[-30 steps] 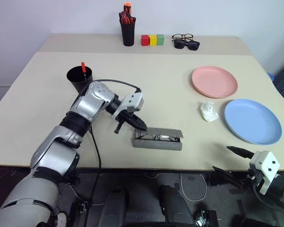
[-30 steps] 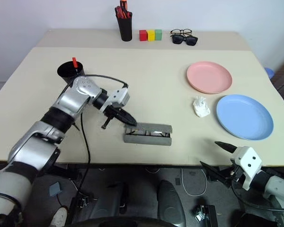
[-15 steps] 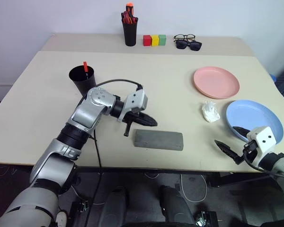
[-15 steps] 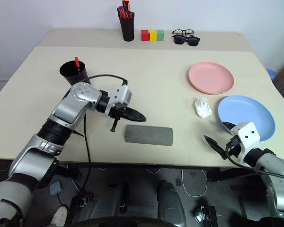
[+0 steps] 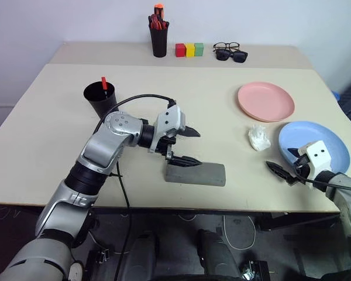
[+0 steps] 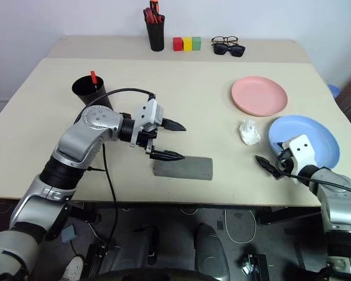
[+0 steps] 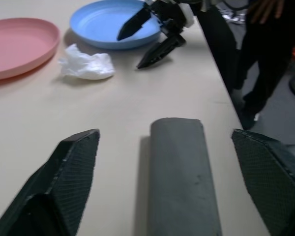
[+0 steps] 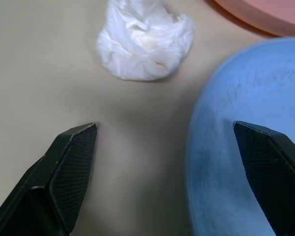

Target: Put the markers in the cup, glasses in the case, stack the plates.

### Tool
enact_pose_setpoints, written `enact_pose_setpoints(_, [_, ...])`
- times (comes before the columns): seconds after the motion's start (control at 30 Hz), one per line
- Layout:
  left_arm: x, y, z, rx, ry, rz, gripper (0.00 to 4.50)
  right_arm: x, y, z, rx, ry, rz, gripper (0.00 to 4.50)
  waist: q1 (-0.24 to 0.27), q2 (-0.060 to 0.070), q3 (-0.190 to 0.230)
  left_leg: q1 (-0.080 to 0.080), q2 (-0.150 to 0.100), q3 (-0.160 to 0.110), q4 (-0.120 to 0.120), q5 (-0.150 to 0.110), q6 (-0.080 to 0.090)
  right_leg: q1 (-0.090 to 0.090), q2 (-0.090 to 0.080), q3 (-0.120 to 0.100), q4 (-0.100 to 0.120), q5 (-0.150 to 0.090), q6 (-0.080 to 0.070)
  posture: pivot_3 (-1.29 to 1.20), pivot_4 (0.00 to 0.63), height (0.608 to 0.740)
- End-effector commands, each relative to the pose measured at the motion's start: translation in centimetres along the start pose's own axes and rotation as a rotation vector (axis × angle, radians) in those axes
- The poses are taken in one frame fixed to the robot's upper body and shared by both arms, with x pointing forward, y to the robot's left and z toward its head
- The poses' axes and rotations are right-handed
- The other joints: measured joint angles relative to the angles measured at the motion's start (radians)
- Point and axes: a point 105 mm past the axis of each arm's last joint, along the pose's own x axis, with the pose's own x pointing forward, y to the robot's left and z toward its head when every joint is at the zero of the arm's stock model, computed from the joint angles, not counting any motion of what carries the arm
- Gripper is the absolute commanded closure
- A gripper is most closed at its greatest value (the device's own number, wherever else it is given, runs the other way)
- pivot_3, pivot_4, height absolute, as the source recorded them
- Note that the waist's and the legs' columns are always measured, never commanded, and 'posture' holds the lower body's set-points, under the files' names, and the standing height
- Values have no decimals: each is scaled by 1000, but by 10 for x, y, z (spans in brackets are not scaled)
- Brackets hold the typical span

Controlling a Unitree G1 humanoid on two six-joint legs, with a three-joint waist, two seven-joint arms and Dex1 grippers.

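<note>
No brand, label or writing can be read on anything on the beige table [image 5: 58, 129].

The left gripper [image 5: 187, 146] has its two black fingers spread wide, one above the other, holding nothing. The lower finger hangs just over the near-left end of the grey felt-like oblong glasses case [image 5: 196, 174], which lies shut with its curved lid on top. In the left wrist view the case [image 7: 182, 177] runs straight out between the two fingers. The wide tapered matte black cup [image 5: 98, 98] stands behind that arm, with the red-orange tip of a marker [image 5: 104, 82] sticking up from it.

The right gripper [image 5: 285, 167] is also spread wide and empty. One finger is over the near-left rim of the round light blue plastic plate [image 5: 333, 140], the other over bare table. A crumpled white tissue [image 5: 258, 137] lies just beyond the fingertips, between the gripper and the round salmon pink plastic plate [image 5: 265, 100].

Well beyond both grippers, at the far edge, stand a narrow black pen pot with red and orange pens [image 5: 158, 35], red, yellow and green blocks [image 5: 189, 49], and two pairs of dark spectacles [image 5: 230, 51] lying together.
</note>
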Motion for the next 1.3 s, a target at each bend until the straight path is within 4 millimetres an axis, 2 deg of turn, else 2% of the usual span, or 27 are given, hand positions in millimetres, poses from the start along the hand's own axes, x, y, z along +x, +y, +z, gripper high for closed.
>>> enact_pose_setpoints(0.03, [-7,-3,17,44,-40,3,55,-1,-11,-1,-15,37,-18,0,0,0,0,0,0,0,0,0,0,0,0,0,0,0,0,0,150,740])
enact_pose_setpoints(0.13, [-6,-4,18,45,-41,6,0,-1,-17,-5,12,58,-37,854,0,0,0,1,0,0,0,0,0,1,0,0,0,0,0,0,150,740])
enact_pose_setpoints(0.33, [-6,-4,17,45,-44,22,0,-1,-21,-2,-26,71,-46,3789,0,0,0,1,0,0,1,0,0,2,0,0,0,0,0,0,150,740])
enact_pose_setpoints(0.37, [-6,-4,17,46,-44,23,0,-2,-21,-1,-37,73,-43,4405,0,0,0,1,0,0,1,0,0,2,0,0,0,0,0,0,150,740])
enact_pose_setpoints(0.6, [-3,-3,16,44,-44,36,0,-3,-20,-1,-79,84,-40,4405,0,0,0,1,0,0,1,0,0,2,0,0,0,0,0,0,150,740])
enact_pose_setpoints(0.73, [-3,-3,17,42,-50,41,0,-6,-27,4,-124,77,-78,4405,0,0,0,1,0,0,1,0,0,2,0,0,0,0,0,0,150,740])
enact_pose_setpoints(0.8, [-4,-2,17,39,-52,46,0,-7,-34,18,-189,37,-111,4405,0,0,0,1,0,0,1,0,0,2,0,0,0,0,0,0,150,740])
enact_pose_setpoints(0.93, [-4,1,17,31,-61,75,0,-1,-44,66,-293,-114,-161,4405,-8,1,0,1,0,0,1,0,0,1,0,0,0,0,0,0,150,740])
enact_pose_setpoints(1.03, [-3,2,15,28,-58,88,0,7,-47,90,-368,-174,-172,4405,-21,1,0,1,0,0,1,0,0,1,0,0,1,0,0,0,150,740])
enact_pose_setpoints(1.3, [-9,5,12,13,-56,160,0,57,-56,145,-484,-251,-160,4405,-29,1,1,2,0,0,-1,0,0,1,0,0,0,1,1,0,150,740])
